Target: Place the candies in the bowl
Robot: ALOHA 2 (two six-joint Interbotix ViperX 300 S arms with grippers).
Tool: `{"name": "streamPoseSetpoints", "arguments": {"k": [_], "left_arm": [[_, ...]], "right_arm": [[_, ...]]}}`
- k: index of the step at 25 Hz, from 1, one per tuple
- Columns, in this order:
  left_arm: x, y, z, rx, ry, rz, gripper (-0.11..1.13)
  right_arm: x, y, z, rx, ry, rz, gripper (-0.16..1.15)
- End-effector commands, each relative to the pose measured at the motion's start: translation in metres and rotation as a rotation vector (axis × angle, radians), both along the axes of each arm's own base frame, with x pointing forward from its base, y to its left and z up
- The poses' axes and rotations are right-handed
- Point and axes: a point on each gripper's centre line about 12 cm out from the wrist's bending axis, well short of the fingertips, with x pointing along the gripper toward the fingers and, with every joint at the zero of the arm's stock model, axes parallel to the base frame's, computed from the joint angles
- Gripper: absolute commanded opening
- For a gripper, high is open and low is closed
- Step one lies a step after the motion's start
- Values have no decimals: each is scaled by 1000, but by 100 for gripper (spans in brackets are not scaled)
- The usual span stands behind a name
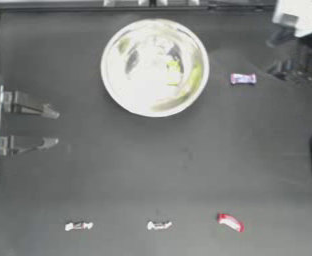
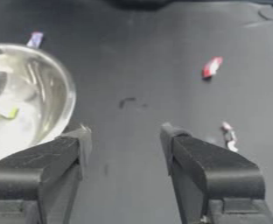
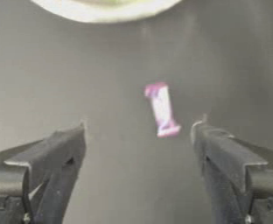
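1. The left gripper (image 1: 54, 127) waits well left of the steel bowl (image 1: 154, 67), jaws apart and empty.
2. The bowl already holds the yellow-green candy (image 2: 3, 113).
3. Two white twisted candies (image 1: 78, 226) (image 1: 159, 225) and the red-white candy (image 1: 230, 222) lie far below the bowl.
4. The purple-white candy (image 1: 243, 78) lies just right of the bowl.
5. The right gripper (image 3: 139, 131), jaws wide, hovers by it; best centre over the wrapper, descend straight, and pinch across its narrow width.
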Motion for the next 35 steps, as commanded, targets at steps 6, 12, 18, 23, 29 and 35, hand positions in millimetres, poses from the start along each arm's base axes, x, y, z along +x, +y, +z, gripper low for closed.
{"name": "streamPoseSetpoints", "arguments": {"k": [6, 12, 18, 23, 29, 35], "left_arm": [[1, 0, 4, -12, -16, 5, 87], [1, 1, 5, -13, -24, 11, 86], [1, 1, 5, -24, -27, 14, 86], [1, 1, 5, -24, -35, 19, 86], [1, 1, 6, -34, -37, 21, 86], [1, 2, 6, -37, -41, 24, 86]], "right_arm": [[17, -33, -34, 35, 143, 26, 99], [25, -46, -65, 60, 207, 38, 99], [29, -53, -93, 100, 263, 45, 100], [33, -56, -113, 125, 281, 41, 100], [36, -60, -127, 118, 281, 37, 100], [36, -62, -137, 122, 298, 47, 100]]}}
